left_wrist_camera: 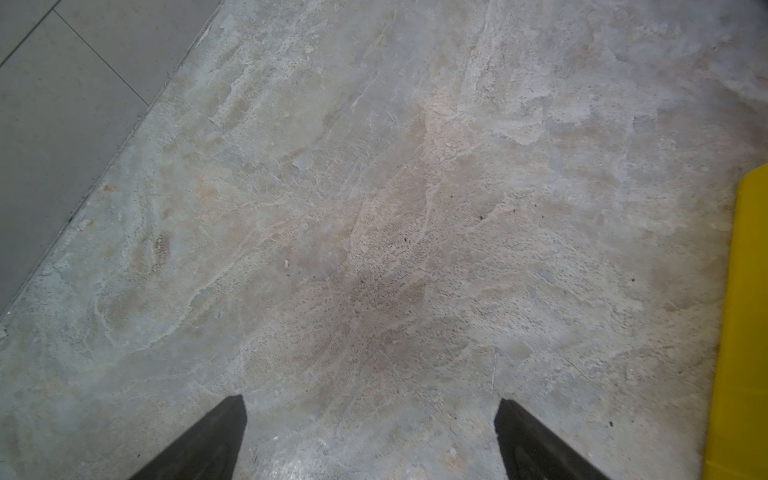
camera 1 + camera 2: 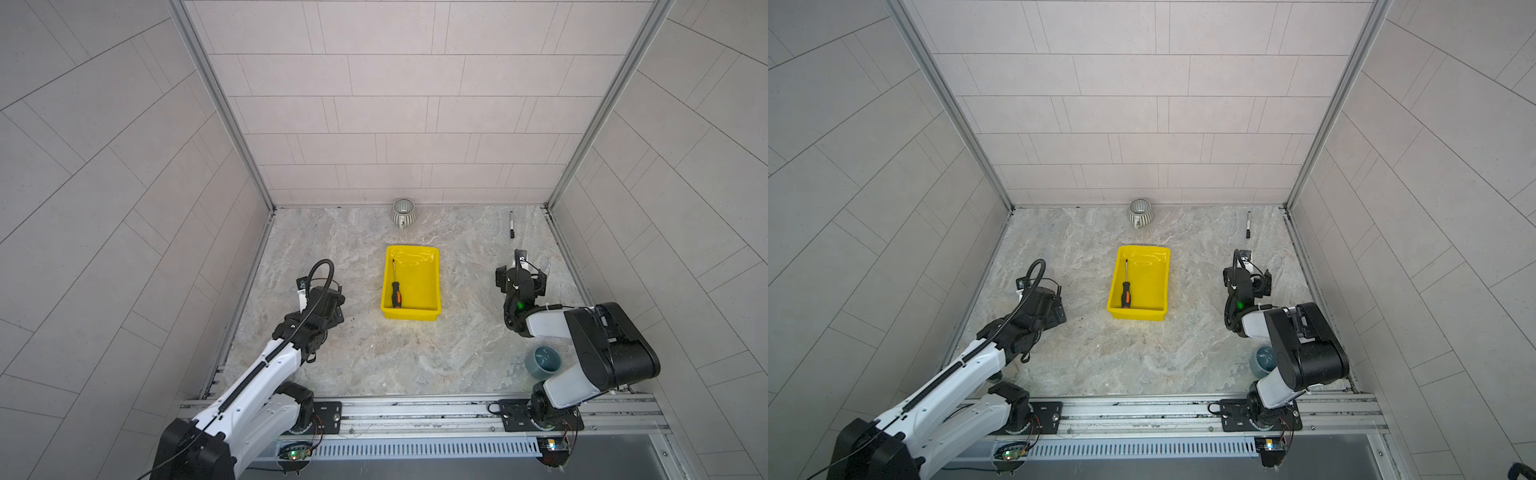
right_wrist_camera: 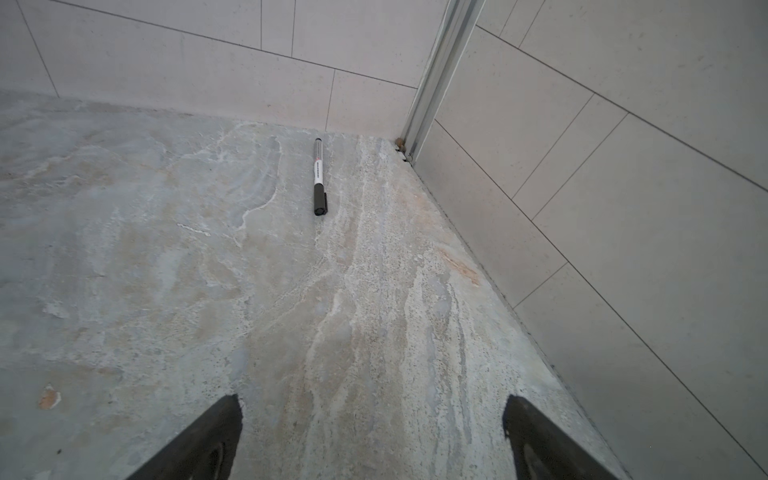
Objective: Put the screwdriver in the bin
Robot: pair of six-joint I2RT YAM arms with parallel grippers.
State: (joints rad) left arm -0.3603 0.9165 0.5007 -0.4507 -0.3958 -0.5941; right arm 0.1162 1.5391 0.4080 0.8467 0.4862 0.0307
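The screwdriver (image 2: 395, 286) (image 2: 1125, 287) lies flat inside the yellow bin (image 2: 428, 309) (image 2: 1156, 309) along its left wall, black-and-orange handle toward the near end, shaft pointing away. In both top views the bin sits mid-table. My left gripper (image 2: 328, 299) (image 2: 1050, 303) hangs left of the bin, apart from it. In the left wrist view it (image 1: 370, 405) is open over bare stone, with the bin's wall (image 1: 744, 332) at the frame edge. My right gripper (image 2: 521, 276) (image 2: 1250, 276) is to the bin's right; the right wrist view shows it (image 3: 372, 403) open and empty.
A grey ribbed mug (image 2: 403, 212) (image 2: 1139, 212) stands at the back wall. A black marker pen (image 2: 511, 225) (image 2: 1248, 225) (image 3: 318, 183) lies near the back right corner, ahead of my right gripper. A blue-grey cup (image 2: 542, 362) (image 2: 1262, 360) sits by the right arm's base.
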